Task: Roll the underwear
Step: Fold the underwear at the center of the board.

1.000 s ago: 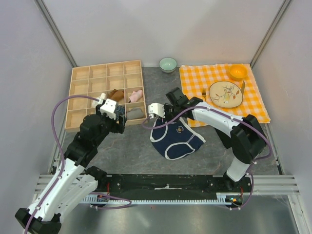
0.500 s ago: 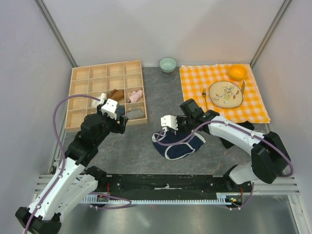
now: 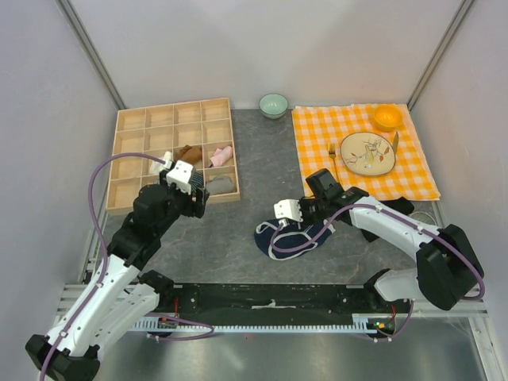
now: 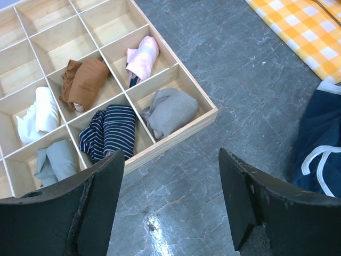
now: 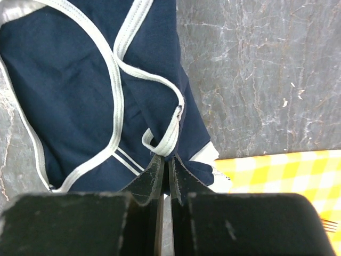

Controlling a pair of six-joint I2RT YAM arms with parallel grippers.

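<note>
- The right gripper (image 3: 295,213) has its fingers pinched shut on the white trim of the underwear (image 3: 292,238); the wrist view shows a loop of that trim bunched at the tips
- A second ago the underwear lay spread flat near the middle of the table (image 3: 238,151), with this gripper at its 12 o'clock edge
- Since then the gripper has carried that edge toward 5 o'clock, and the fabric is now doubled over into a shorter, thicker heap
- The heap lies at about 5 o'clock from the table's centre, near the 7 o'clock corner of the checked cloth (image 3: 317,135) and well apart from the wooden tray (image 3: 175,103)
- The left gripper (image 3: 190,194) has not moved: fingers spread wide, holding nothing, hovering over the tray's 5 o'clock corner
- This looks like the first turn of the roll, still loose, so further turns seem needed before it counts as rolled
</note>
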